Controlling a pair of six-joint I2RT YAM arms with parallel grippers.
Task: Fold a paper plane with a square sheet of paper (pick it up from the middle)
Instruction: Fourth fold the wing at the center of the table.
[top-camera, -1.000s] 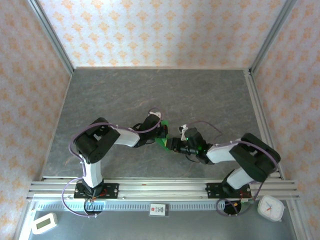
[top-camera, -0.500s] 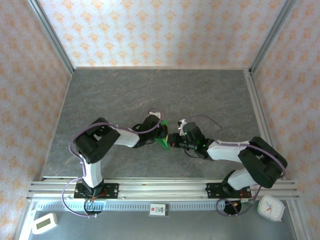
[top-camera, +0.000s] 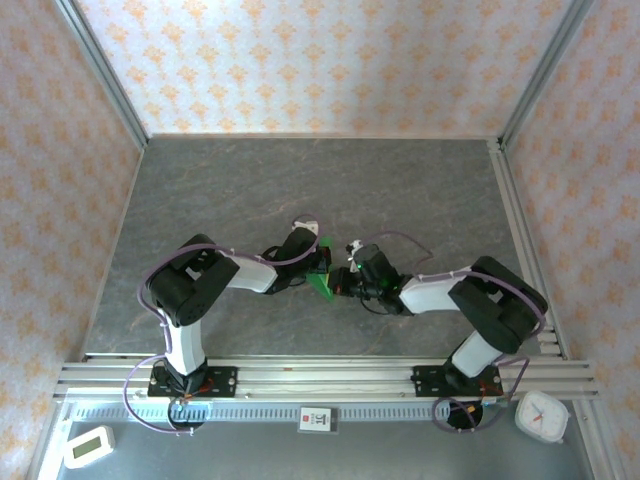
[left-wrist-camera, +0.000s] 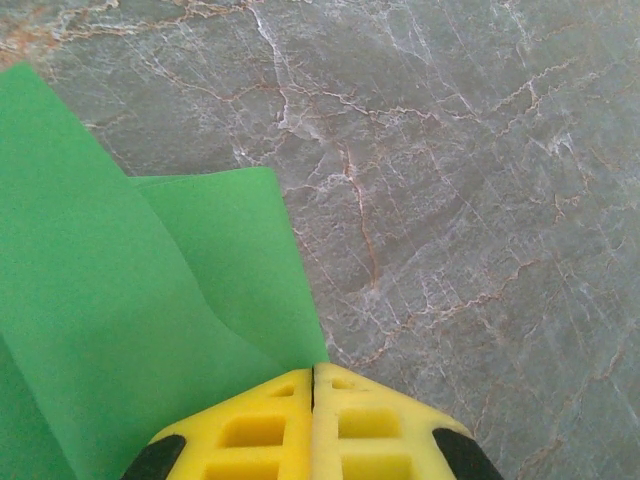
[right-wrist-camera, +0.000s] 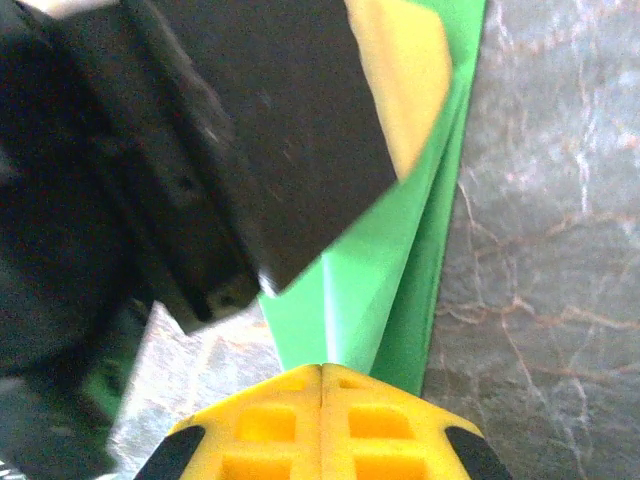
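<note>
Paper pinched by both grippers, near middle of table

Overhead: both arms bent inward, wrists meeting a little to the near side of the centre of the grey marbled table (top-camera: 250, 190). Left gripper (top-camera: 323, 266) and right gripper (top-camera: 341, 283) sit tip to tip, very close. Green sheet of paper (top-camera: 322, 285) lies between them, showing as a small bright wedge. Cannot tell whether its lower edge touches the table.

Left wrist view: yellow fingers (left-wrist-camera: 250, 430) pressed flat together, no gap, with the paper coming out of the seam. Jaws closed on the sheet. Paper spreads away to the left in two layers with a soft fold between them. Bare stone surface to the right.

Right wrist view: this gripper's fingers also tight together, with a crease of the paper running straight into the seam. Jaws closed on the sheet. Paper rises from them as a narrow folded strip, at least two layers. Black body of the left gripper sits close in front at upper left, one of its yellow pads against the far end of the sheet.

Near edge: aluminium rail (top-camera: 320, 378) carries both bases. White clock (top-camera: 543, 415) at the right corner.
</note>
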